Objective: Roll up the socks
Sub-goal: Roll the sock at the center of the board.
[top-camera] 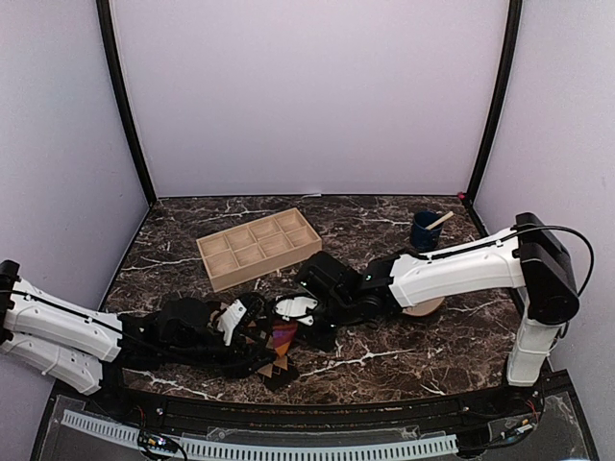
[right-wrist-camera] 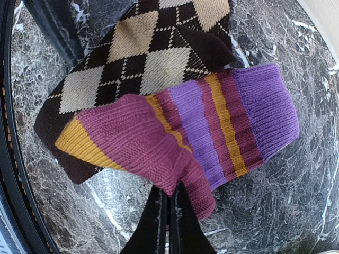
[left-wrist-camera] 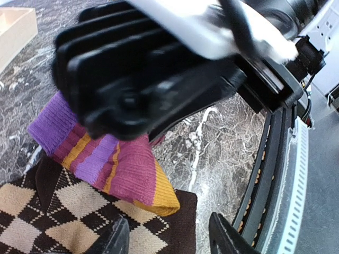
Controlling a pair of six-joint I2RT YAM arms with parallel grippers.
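The two socks lie overlapped at the table's near edge. The maroon sock (right-wrist-camera: 159,132), striped orange and purple, rests across the brown argyle sock (right-wrist-camera: 132,58). My right gripper (right-wrist-camera: 169,193) is shut on a fold of the maroon sock's edge. In the left wrist view the maroon sock (left-wrist-camera: 122,164) sits on the argyle sock (left-wrist-camera: 63,211), with the right gripper's black body (left-wrist-camera: 143,79) just above it. My left gripper (left-wrist-camera: 169,230) is open. One finger is over the argyle sock's end, the other over bare marble. From above, both grippers meet over the socks (top-camera: 279,346).
A wooden tray (top-camera: 258,247) with several compartments stands behind the socks. A blue cup (top-camera: 425,230) holding a stick is at the back right. A tan disc (top-camera: 428,307) lies under the right arm. The black rail (left-wrist-camera: 275,159) runs along the table's front edge, close to the socks.
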